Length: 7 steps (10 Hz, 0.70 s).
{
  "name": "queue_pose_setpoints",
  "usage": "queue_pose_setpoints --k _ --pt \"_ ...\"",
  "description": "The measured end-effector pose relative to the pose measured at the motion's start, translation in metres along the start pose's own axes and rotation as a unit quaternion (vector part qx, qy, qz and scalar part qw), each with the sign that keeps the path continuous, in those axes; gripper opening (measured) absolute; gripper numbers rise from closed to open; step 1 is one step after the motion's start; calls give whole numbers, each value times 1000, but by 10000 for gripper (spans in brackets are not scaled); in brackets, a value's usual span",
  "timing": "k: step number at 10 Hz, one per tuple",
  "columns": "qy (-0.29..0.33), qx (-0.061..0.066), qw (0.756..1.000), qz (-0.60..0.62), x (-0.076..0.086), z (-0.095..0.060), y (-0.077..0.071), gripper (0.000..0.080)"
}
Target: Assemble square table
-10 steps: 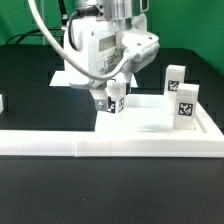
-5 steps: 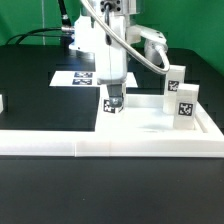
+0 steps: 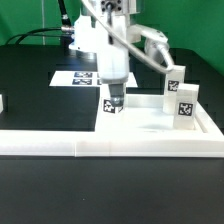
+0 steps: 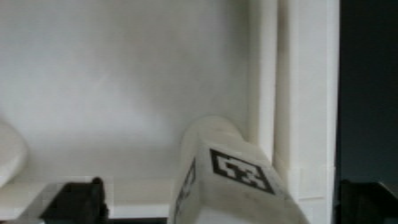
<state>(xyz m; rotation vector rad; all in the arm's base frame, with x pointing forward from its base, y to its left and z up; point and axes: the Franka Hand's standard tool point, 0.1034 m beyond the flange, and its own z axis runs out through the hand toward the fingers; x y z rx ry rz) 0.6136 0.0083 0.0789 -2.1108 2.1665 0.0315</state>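
The square table's white slab (image 3: 150,120) lies flat inside the border rail. One white tagged leg post (image 3: 111,106) stands upright at the slab's corner on the exterior view's left. My gripper (image 3: 114,96) hangs straight down over it. In the wrist view the leg post (image 4: 231,175) sits between my two dark fingers (image 4: 80,200), with a gap showing on each side, so the jaws are open around it. Two more tagged leg posts (image 3: 176,78) (image 3: 185,104) stand at the slab's edge on the exterior view's right.
The long low white border rail (image 3: 110,148) runs along the front and up the exterior view's right side. The marker board (image 3: 75,78) lies behind my arm. A small white part (image 3: 2,101) shows at the exterior view's left edge. Black table all around.
My wrist has turned about its upright axis over the leg post since a second ago; over the last half second it has barely moved. The leg post stays in place.
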Motion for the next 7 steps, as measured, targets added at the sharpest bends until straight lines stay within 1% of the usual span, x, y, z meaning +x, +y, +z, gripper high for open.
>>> queue_pose_setpoints --k 2,3,7 --pt "-8 11 1000 -26 -4 -19 -6 649" --pt "-10 13 1000 -27 -5 -23 -7 649" --pt "-8 12 1000 -27 -4 -20 -6 649"
